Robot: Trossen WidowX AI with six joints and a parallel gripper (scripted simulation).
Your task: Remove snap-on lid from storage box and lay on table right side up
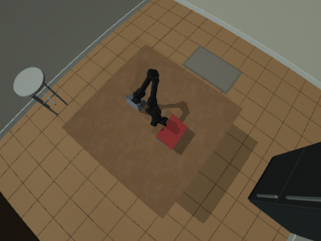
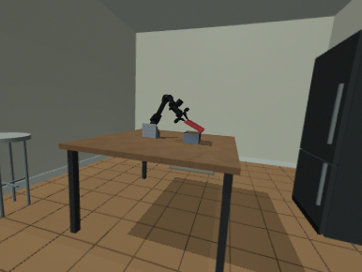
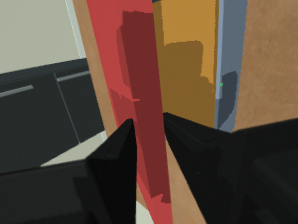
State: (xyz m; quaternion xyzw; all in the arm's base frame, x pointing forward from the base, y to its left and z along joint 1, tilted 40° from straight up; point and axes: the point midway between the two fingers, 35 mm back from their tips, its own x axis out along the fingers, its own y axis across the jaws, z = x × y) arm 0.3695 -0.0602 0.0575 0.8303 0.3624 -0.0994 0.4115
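Tiled flooring in warm brown surrounds a wooden table (image 2: 141, 145) on dark legs, with a black fridge (image 2: 330, 136) at the right, a round stool (image 1: 29, 82) at the left and a grey mat (image 1: 213, 69) on the floor beyond the table. From above, the black arm (image 1: 150, 89) reaches from its grey base (image 1: 135, 101) toward a red lid (image 1: 171, 131), which covers nearly all of the box beneath it, so the box is hard to make out there. The side view across the room shows what the overhead one cannot: the lid (image 2: 194, 125) is tilted, raised at the end near the gripper (image 2: 183, 118) and sloping down to the far right edge of the grey box (image 2: 192, 137), which sits on the table top near its far side. Whether the low end of the lid touches the box rim cannot be told at that size. The wrist camera gives the only close look at the grip: two black fingers are clamped on the edge of the lid (image 3: 125, 85), one on each face. Behind the lid it also shows the orange inside of the box (image 3: 185, 60) and a grey-blue wall of it (image 3: 230, 65), both unseen in the other views. The lid is cut off at the top and bottom of that picture, and the fingertips are too small to see from above or from the side.
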